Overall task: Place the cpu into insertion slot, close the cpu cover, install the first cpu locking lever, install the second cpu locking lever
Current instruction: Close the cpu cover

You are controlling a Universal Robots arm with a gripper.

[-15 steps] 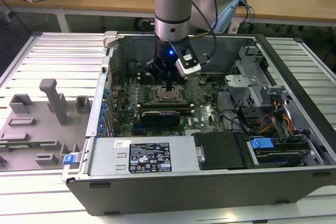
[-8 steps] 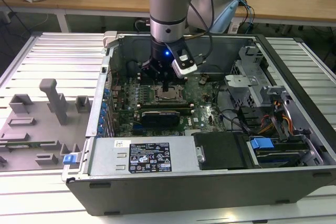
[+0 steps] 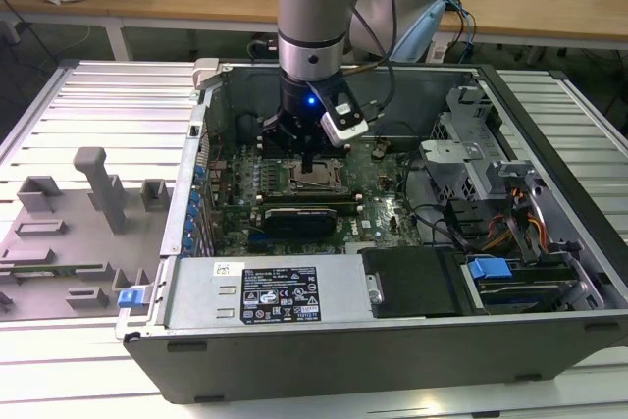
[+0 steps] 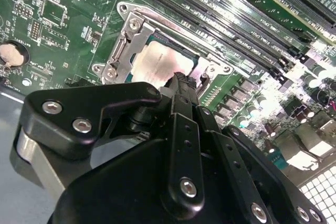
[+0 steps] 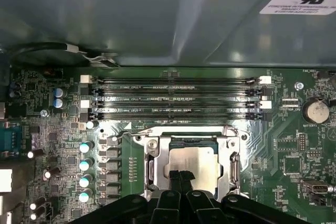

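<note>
Closed pincer (image 5: 181,176) over cpu (image 5: 205,162); cpu cover (image 5: 152,167) around, memory slots (image 5: 176,98) beside.

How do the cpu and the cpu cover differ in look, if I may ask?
The cpu is a solid pale square; the cpu cover is a shiny silver frame with a window. The cpu is smaller; the cpu cover rims it. Both lie flat.

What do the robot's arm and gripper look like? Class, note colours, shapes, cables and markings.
The arm is a thick tube, silver-grey with pale blue joint caps, ending in a black wrist with a small blue light. A white-and-black camera box sits beside it, and black cables run down. The gripper is black, built of linked bars with silver screw heads.
</note>
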